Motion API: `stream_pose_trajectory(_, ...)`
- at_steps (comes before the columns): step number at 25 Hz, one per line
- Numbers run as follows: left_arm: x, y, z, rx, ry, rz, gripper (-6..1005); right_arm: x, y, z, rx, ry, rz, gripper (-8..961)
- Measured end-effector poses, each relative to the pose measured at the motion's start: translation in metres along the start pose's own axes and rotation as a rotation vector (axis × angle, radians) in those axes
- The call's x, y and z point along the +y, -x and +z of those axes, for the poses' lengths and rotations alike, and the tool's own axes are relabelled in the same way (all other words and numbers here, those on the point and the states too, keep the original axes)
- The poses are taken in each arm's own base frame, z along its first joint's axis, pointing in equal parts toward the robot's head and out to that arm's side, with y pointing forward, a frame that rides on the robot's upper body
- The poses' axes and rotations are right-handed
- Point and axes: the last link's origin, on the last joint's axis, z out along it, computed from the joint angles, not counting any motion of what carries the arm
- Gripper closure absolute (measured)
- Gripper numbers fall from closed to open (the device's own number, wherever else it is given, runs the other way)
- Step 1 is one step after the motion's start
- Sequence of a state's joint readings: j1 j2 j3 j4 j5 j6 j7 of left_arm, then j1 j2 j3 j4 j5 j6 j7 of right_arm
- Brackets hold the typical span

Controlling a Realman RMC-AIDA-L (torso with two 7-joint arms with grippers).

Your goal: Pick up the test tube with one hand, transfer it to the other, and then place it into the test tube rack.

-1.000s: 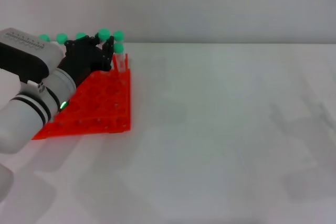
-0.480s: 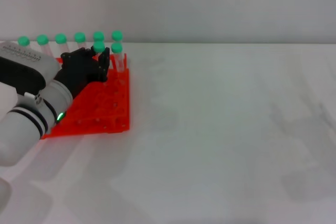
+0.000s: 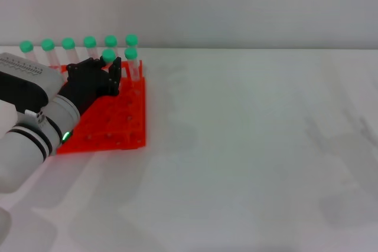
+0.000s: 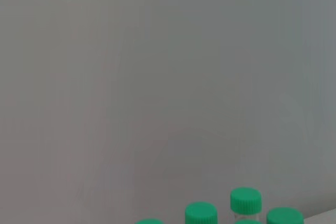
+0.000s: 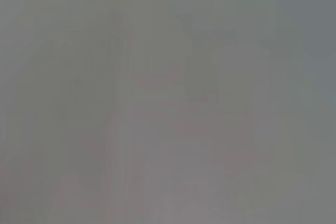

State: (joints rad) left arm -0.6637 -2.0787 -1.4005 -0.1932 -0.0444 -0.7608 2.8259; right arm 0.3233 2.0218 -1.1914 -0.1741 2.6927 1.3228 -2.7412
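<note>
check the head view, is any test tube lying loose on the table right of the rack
No. In the head view the green-capped tubes all stand upright along the far side of the test tube rack, and the table to its right is bare.

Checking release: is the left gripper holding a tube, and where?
Yes. Left gripper holds a green-capped clear plastic tube standing in the orange-red plastic rack.
</note>
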Motion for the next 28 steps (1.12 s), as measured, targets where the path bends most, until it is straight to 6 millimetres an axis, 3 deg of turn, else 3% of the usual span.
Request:
stream_pose_trajectory(7,-0.001,0.005,-0.006,0.001,-0.004,-0.007,754,-0.001,-0.001,-0.002,0.002,-0.006,0.003,83)
stream_pose_trajectory(9,-0.001,0.007,-0.011,0.017,-0.004,-0.013,545,-0.001,-0.001,-0.002,0.0,-0.006,0.004,83)
stream_pose_trajectory(15,-0.007,0.018,-0.042,0.093,-0.029,-0.056,457,-0.002,0.0,-0.001,-0.004,-0.013,0.005,83)
stream_pose_trajectory(20,-0.031,0.041,-0.101,0.192,-0.211,-0.195,383,-0.003,0.001,0.0,-0.009,-0.017,0.002,83)
stream_pose_trajectory(24,-0.055,0.06,-0.146,0.24,-0.41,-0.327,246,-0.007,0.002,-0.001,-0.013,-0.043,-0.001,83)
stream_pose_trajectory(26,-0.063,0.069,-0.161,0.241,-0.481,-0.385,177,-0.009,0.002,-0.002,-0.016,-0.056,-0.001,83)
stream_pose_trajectory(28,-0.068,0.075,-0.17,0.241,-0.52,-0.429,175,-0.013,0.003,-0.002,-0.021,-0.073,0.0,83)
